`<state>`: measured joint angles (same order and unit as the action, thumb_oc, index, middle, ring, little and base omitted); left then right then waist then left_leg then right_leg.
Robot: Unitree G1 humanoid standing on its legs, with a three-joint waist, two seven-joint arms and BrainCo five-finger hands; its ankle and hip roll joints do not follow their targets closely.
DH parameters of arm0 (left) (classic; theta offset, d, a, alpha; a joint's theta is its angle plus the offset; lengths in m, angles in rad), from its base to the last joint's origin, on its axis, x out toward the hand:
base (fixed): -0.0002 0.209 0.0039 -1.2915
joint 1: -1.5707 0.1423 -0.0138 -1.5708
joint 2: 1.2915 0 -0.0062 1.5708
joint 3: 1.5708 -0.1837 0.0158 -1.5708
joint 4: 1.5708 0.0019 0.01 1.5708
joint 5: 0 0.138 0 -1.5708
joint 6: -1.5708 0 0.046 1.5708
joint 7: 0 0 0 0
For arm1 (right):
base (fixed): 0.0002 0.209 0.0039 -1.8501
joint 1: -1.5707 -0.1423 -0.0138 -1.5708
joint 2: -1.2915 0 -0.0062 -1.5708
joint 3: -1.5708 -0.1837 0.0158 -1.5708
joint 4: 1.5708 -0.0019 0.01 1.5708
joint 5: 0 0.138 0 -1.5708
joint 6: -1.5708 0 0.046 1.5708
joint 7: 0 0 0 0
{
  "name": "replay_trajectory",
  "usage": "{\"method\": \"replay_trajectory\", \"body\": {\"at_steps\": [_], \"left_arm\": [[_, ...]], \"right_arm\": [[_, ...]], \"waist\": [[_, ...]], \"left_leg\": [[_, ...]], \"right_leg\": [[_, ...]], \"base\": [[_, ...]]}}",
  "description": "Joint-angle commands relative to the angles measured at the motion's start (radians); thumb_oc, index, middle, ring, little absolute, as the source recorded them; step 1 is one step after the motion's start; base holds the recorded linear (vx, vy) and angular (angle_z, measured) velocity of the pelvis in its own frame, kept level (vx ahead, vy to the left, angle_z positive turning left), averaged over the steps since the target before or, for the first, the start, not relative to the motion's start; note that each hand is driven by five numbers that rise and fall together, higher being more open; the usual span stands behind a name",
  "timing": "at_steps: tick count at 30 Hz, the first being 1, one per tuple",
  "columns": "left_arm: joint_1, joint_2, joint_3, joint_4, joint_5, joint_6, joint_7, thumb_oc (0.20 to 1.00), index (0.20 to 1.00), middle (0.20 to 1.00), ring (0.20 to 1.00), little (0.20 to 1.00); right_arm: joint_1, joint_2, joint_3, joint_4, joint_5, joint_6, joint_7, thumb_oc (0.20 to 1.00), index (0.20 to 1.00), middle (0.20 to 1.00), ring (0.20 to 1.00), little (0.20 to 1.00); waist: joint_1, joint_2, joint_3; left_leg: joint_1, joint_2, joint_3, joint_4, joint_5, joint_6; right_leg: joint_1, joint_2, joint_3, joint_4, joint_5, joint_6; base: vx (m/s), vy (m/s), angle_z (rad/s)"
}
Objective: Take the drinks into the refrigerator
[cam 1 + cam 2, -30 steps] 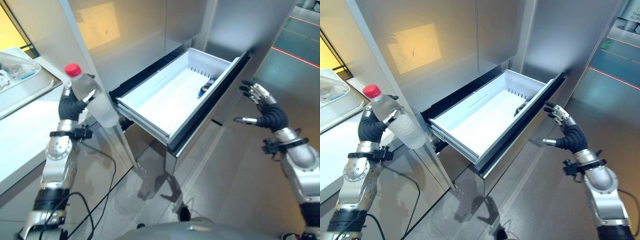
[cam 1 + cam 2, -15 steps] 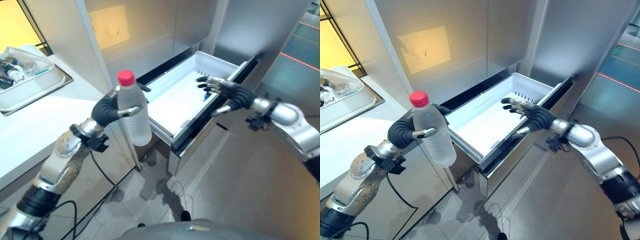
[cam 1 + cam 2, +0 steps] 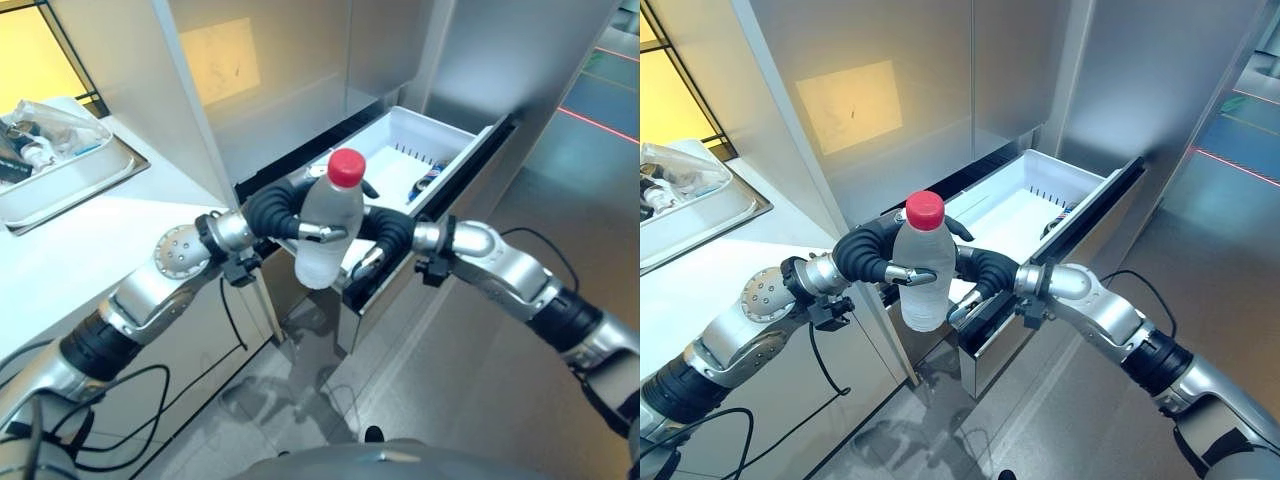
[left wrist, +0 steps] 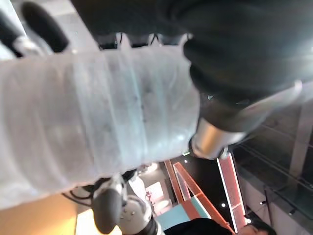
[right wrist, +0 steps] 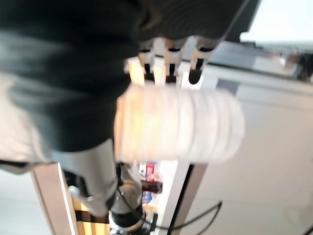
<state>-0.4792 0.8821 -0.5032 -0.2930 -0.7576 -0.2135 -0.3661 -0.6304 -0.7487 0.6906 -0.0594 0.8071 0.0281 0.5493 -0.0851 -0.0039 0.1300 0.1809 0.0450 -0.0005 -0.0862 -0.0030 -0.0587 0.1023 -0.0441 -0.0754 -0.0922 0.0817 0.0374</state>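
Note:
A clear plastic bottle (image 3: 323, 238) with a red cap (image 3: 347, 166) stands upright in the air, just in front of the open white refrigerator drawer (image 3: 395, 160). My left hand (image 3: 272, 211) is curled round it from the left, its thumb across the front. From the other side my right hand (image 3: 385, 233) reaches, still open, to the same bottle (image 3: 923, 275). The left wrist view has the ribbed bottle (image 4: 98, 117) lying across my left hand (image 4: 234, 54). The right wrist view has the bottle (image 5: 181, 127) between the fingers and thumb of my right hand (image 5: 73, 78). A small dark and blue can (image 3: 425, 181) lies in the drawer.
A white counter (image 3: 90, 245) runs along the left, with a metal tray (image 3: 75, 175) of bagged items at its far end. Steel refrigerator doors (image 3: 300, 70) rise behind the drawer. The drawer's dark front panel (image 3: 455, 185) juts out over grey floor (image 3: 480, 380).
My left hand has carried the bottle to the right, up to the drawer's front. My right hand has come back from over the drawer and reached the bottle.

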Motion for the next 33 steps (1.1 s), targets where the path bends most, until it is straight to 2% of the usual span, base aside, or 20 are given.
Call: {"method": "replay_trajectory", "body": {"at_steps": [1,15,17,23,25,26,27,33], "left_arm": [[-0.173,-0.022,0.018,-0.026,-0.023,-0.094,0.021,0.200,0.200,0.200,0.200,0.200],[-0.149,-0.141,0.046,-0.005,-0.006,-0.094,0.055,0.200,0.200,0.200,0.200,0.200],[-0.126,-0.183,0.060,0.003,0.001,-0.094,0.062,0.200,0.200,0.200,0.200,0.200],[-0.064,-0.302,0.102,0.036,-0.006,-0.107,0.077,0.200,0.200,0.200,0.200,0.200],[-0.055,-0.315,0.106,0.039,-0.005,-0.107,0.078,0.200,0.200,0.200,0.200,0.200],[-0.046,-0.339,0.115,0.048,-0.001,-0.109,0.080,0.200,0.200,0.200,0.200,0.200],[-0.035,-0.350,0.117,0.050,-0.001,-0.108,0.079,0.200,0.200,0.200,0.200,0.200],[-0.007,-0.397,0.131,0.068,0.016,-0.114,0.086,0.200,0.200,0.200,0.200,0.200]], "right_arm": [[-0.033,0.019,0.017,0.005,0.091,-0.011,0.007,1.000,1.000,1.000,1.000,1.000],[0.047,0.214,0.021,0.041,0.075,-0.024,-0.012,1.000,1.000,1.000,1.000,1.000],[0.066,0.248,0.005,0.047,0.075,-0.032,-0.021,1.000,1.000,1.000,1.000,1.000],[0.074,0.364,-0.057,0.137,0.116,-0.095,-0.052,1.000,1.000,1.000,1.000,1.000],[0.078,0.381,-0.068,0.153,0.122,-0.108,-0.061,1.000,1.000,1.000,1.000,1.000],[0.090,0.407,-0.081,0.160,0.134,-0.116,-0.061,0.718,0.718,0.718,0.718,0.718],[0.097,0.411,-0.082,0.148,0.132,-0.118,-0.061,0.200,0.200,0.200,0.200,0.200],[0.122,0.422,-0.087,0.125,0.137,-0.115,-0.054,0.200,0.200,0.200,0.200,0.200]], "waist": [[0.001,-0.022,-0.030],[0.004,-0.019,-0.025],[0.006,-0.019,-0.027],[0.012,-0.018,-0.032],[0.012,-0.018,-0.034],[0.011,-0.017,-0.036],[0.010,-0.016,-0.037],[0.006,-0.016,-0.042]], "left_leg": [[-0.015,-0.051,-0.033,0.080,-0.105,0.041],[-0.018,-0.052,-0.037,0.082,-0.106,0.047],[-0.018,-0.053,-0.037,0.081,-0.106,0.049],[-0.016,-0.055,-0.034,0.083,-0.109,0.055],[-0.015,-0.055,-0.033,0.083,-0.109,0.055],[-0.015,-0.055,-0.030,0.082,-0.109,0.056],[-0.013,-0.055,-0.029,0.080,-0.109,0.056],[-0.008,-0.055,-0.028,0.076,-0.110,0.057]], "right_leg": [[0.073,-0.004,-0.038,0.074,-0.174,0.015],[0.075,-0.009,-0.039,0.073,-0.174,0.015],[0.075,-0.011,-0.040,0.071,-0.172,0.016],[0.077,-0.012,-0.031,0.064,-0.168,0.017],[0.077,-0.012,-0.030,0.064,-0.168,0.018],[0.078,-0.013,-0.028,0.064,-0.168,0.018],[0.078,-0.013,-0.029,0.064,-0.169,0.017],[0.079,-0.014,-0.026,0.062,-0.168,0.017]], "base": [[0.00,0.000,0.00],[0.00,0.000,0.00],[0.00,0.000,0.00],[0.00,0.000,0.00],[0.00,0.000,0.00],[0.00,0.000,0.00],[0.00,0.000,0.00],[0.00,0.000,0.00]]}}
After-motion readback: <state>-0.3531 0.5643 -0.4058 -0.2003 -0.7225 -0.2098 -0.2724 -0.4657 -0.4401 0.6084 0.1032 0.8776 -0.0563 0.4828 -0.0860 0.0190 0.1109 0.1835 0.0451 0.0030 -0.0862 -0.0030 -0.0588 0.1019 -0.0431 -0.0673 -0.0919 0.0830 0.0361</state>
